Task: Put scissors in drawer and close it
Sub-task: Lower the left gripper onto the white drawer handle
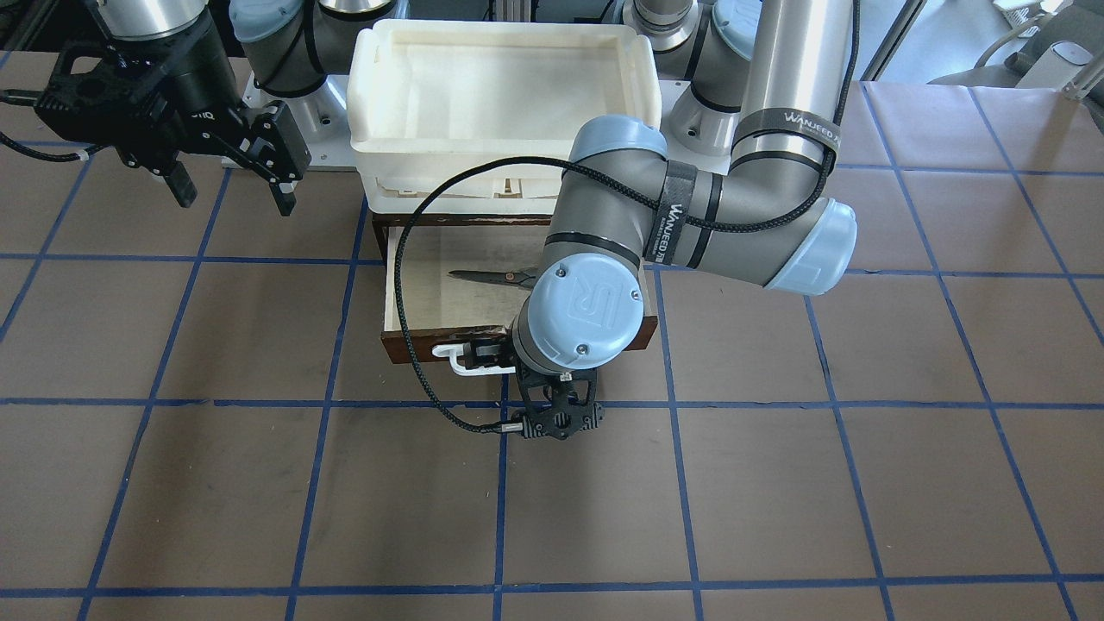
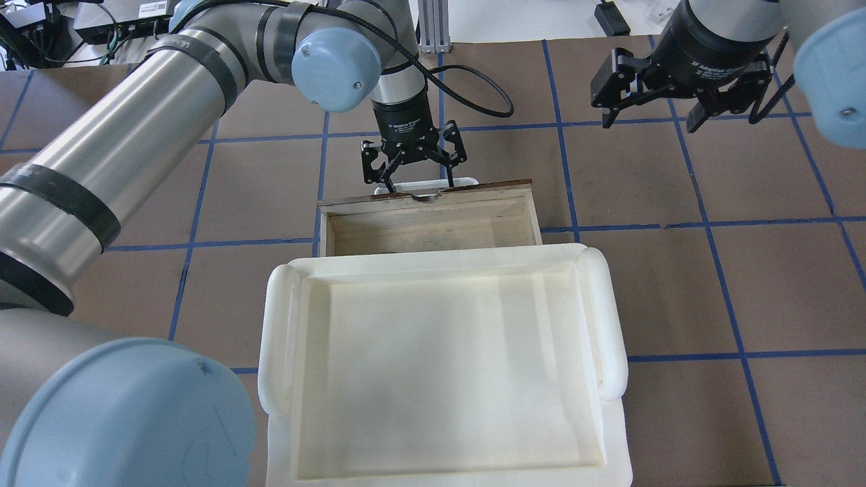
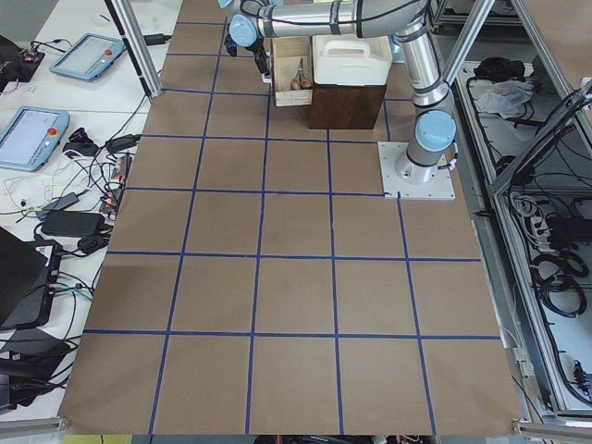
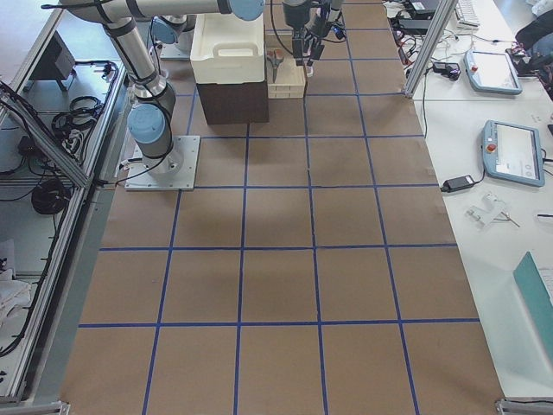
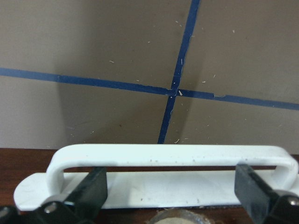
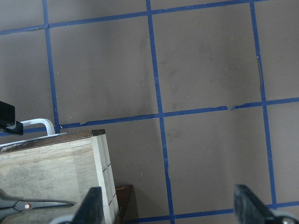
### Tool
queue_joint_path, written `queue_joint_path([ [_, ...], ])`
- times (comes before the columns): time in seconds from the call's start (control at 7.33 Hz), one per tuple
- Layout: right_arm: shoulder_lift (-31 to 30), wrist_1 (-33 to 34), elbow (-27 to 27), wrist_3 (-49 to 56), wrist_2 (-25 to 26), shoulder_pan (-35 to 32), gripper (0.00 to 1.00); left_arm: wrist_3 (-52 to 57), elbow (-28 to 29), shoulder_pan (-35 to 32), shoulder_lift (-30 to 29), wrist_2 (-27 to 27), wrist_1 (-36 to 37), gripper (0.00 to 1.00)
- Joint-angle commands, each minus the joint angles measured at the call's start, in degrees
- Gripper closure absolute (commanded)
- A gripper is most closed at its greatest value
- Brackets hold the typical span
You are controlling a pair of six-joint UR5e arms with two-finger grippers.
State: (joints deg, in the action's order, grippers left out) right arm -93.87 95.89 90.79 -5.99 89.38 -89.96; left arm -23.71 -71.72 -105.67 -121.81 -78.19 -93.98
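The dark brown drawer (image 1: 414,345) stands pulled out from under the white tray, its pale interior showing (image 2: 426,233). The scissors (image 1: 492,276) lie flat inside it, partly hidden by my left arm; they also show in the right wrist view (image 6: 32,204). My left gripper (image 2: 416,184) is open at the drawer's front. Its fingertips (image 5: 88,196) sit wide apart by the white bar handle (image 5: 173,155), one near each end. My right gripper (image 2: 680,115) is open and empty, and hovers over the table off to the drawer's side (image 1: 233,185).
A white plastic tray (image 2: 277,338) sits on the cabinet above the drawer. My left arm's wrist (image 1: 690,216) hangs over the drawer's right part in the front view. Brown table with blue grid lines (image 1: 259,483) surrounds the drawer.
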Motion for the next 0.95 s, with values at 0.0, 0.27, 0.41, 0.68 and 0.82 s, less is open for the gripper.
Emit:
queue_joint_path([
  [0.0, 0.0, 0.0, 0.0, -0.1, 0.0, 0.0, 0.0, 0.1, 0.0, -0.2, 0.4, 0.1, -2.2, 0.0],
  [0.27, 0.1, 0.0, 0.0, 0.0, 0.0, 0.0, 0.0, 0.2, -0.3, -0.4, 0.3, 0.4, -2.5, 0.0],
  [0.41, 0.1, 0.0, 0.0, 0.0, 0.0, 0.0, 0.0, 0.2, -0.4, -0.4, 0.3, 0.1, -2.9, 0.0],
  [0.68, 0.0, 0.0, 0.0, 0.0, 0.0, 0.0, 0.0, 0.2, -0.4, -0.4, 0.4, 0.3, -4.0, 0.0],
  [0.82, 0.1, 0.0, 0.0, 0.0, 0.0, 0.0, 0.0, 0.2, -0.4, -0.4, 0.6, 0.4, -4.2, 0.0],
])
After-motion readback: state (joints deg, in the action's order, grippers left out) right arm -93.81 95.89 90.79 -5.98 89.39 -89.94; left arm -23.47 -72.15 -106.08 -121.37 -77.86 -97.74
